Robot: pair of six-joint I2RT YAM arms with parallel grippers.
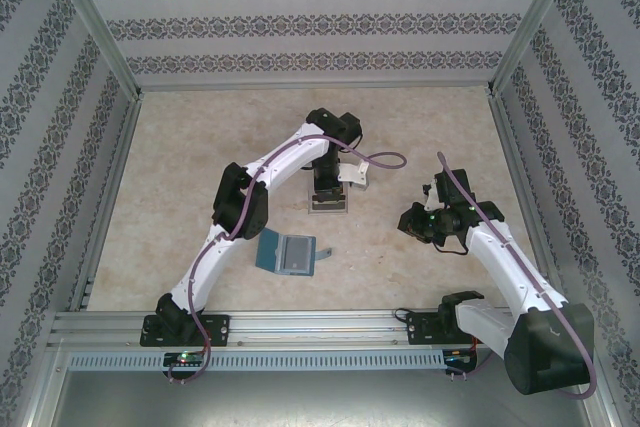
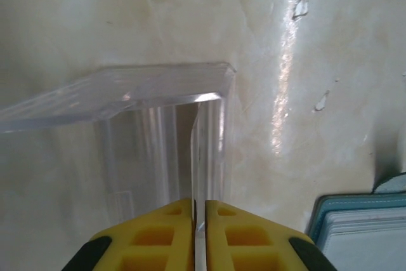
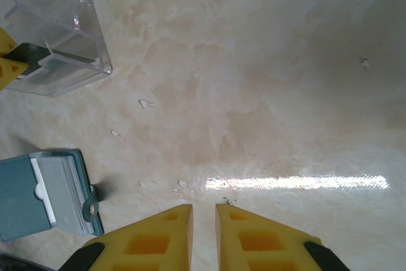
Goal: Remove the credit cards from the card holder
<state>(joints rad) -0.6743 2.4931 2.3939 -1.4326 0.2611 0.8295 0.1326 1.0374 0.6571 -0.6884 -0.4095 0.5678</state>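
Watching the left gripper [image 2: 199,220], jaws nearly closed on a thin card edge over the clear box [image 2: 158,131], I fear it snags the wall. Right gripper [image 3: 203,220] jaws slightly apart, empty; card holder [image 1: 287,252] lies open, centre frame.

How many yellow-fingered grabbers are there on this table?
2. The left gripper is over the clear plastic box; the right gripper hangs above bare tabletop, right of the card holder.

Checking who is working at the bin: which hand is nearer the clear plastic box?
Left. The left hand is right at the clear plastic box; the right hand hangs well off to its right.
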